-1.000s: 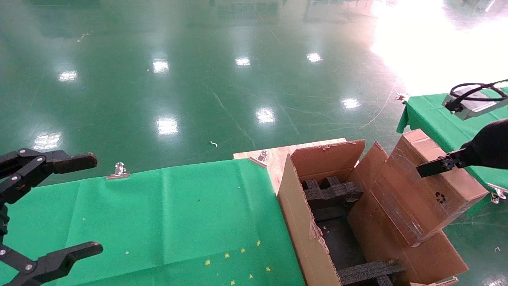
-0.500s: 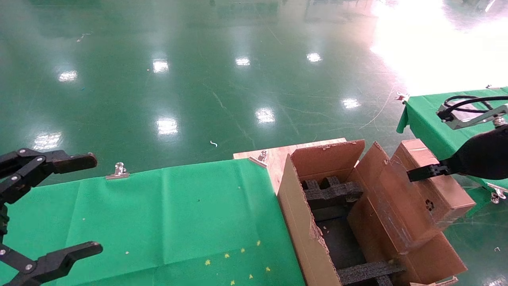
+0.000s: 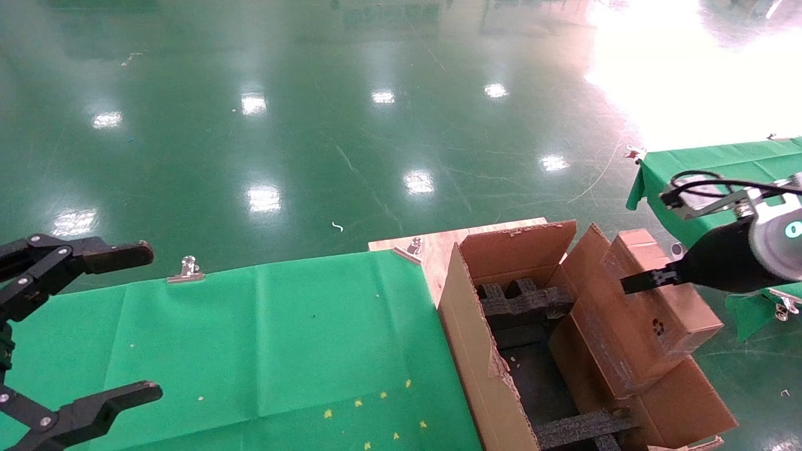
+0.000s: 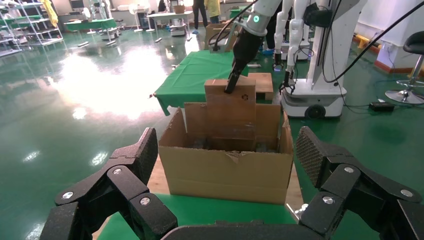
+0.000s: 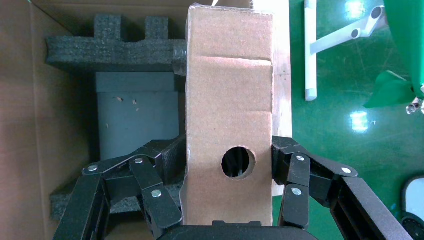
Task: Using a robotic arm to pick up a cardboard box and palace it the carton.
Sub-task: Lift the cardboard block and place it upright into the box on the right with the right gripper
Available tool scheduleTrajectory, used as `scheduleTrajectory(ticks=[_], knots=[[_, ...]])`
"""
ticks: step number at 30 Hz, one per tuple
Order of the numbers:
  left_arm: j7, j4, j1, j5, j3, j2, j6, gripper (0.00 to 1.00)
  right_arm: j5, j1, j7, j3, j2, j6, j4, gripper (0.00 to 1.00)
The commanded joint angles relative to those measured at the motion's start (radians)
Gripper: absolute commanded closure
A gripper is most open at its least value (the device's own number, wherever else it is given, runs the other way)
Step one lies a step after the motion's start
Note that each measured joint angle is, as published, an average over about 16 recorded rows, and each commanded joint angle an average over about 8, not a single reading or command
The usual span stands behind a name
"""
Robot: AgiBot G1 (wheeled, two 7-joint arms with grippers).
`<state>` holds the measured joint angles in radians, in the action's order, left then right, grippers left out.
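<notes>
From the head view we see the right end effector (image 3: 630,283) gripping the cardboard box (image 3: 651,313), plain brown with a small recycling mark, tilted over the carton (image 3: 476,351) at the table's (image 3: 250,338) right edge; the left end effector (image 3: 94,326) spreads wide at the left edge. In the right wrist view, we see a round hole in the box's face

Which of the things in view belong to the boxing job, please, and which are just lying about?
Job:
right gripper, clamped on the cardboard box
carton with black foam inserts

Lying about:
left gripper, open and idle over the green cloth
metal clip
</notes>
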<state>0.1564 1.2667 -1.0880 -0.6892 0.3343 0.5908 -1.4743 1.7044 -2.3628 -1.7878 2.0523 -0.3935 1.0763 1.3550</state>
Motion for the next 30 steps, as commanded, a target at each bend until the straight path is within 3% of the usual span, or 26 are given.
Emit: scheduleTrajectory(ticks=[1, 30], knots=[[0.0, 0.0, 0.0, 0.0, 0.0, 0.0, 0.0, 0.0, 0.009, 0.018, -0.012, 0.006, -0.006, -0.021, 0.0, 1.0], [0.0, 0.0, 0.0, 0.0, 0.001, 0.0, 0.0, 0.0, 0.127, 0.202, -0.211, 0.067, -0.095, -0.161, -0.013, 1.0]])
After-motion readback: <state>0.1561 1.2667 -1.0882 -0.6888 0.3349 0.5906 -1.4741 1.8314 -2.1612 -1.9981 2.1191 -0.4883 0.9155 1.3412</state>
